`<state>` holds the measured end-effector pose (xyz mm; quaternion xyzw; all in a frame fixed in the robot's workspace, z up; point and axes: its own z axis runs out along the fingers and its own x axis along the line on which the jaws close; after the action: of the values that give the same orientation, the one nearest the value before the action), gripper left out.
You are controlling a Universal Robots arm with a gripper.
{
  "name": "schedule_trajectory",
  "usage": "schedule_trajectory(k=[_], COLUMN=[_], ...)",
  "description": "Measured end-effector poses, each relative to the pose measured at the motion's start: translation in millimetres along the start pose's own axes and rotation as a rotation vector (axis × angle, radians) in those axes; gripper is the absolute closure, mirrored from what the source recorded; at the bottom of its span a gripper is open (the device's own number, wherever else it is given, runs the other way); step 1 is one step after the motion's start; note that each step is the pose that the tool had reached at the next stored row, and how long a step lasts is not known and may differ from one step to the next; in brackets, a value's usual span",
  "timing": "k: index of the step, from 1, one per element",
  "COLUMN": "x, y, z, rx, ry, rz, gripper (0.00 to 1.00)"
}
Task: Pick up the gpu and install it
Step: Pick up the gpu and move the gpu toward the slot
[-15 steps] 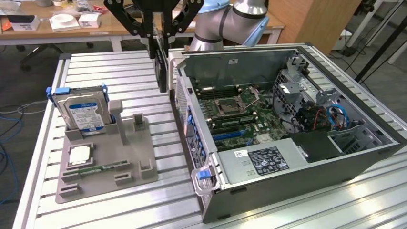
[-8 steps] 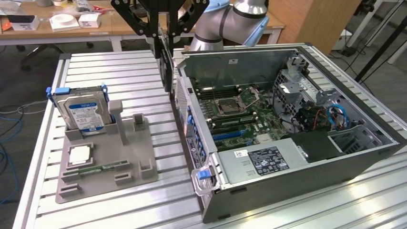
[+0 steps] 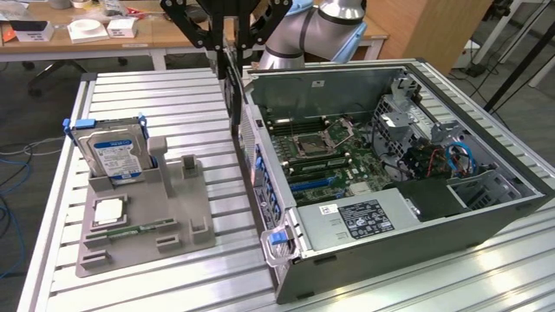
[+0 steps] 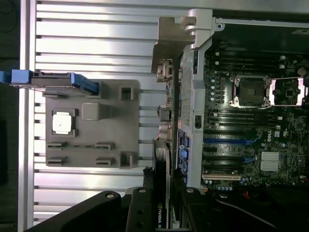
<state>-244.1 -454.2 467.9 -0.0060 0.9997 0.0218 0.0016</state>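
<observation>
Gripper [image 4: 163, 208] is up at the far side of the slatted table [image 3: 156, 91], fingers clamped on both faces of the gpu [image 4: 161, 164]. The card hangs upright, on edge, above the open computer case [image 3: 390, 260], at its wall on the exterior view's left. It is not seated on the motherboard [image 3: 323, 151]. A gray tray [image 3: 178, 214] beside the case holds a hard drive [image 3: 111, 153].

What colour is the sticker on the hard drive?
The hard drive sticker is blue and white, clearest in the exterior view.
</observation>
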Motion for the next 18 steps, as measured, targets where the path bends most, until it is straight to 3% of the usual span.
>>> schedule_trajectory(k=[18], x=[-17.7], y=[-0.2], z=[0.0], rx=[0.0001], ry=[0.0001], rz=[0.0], gripper=[0.74])
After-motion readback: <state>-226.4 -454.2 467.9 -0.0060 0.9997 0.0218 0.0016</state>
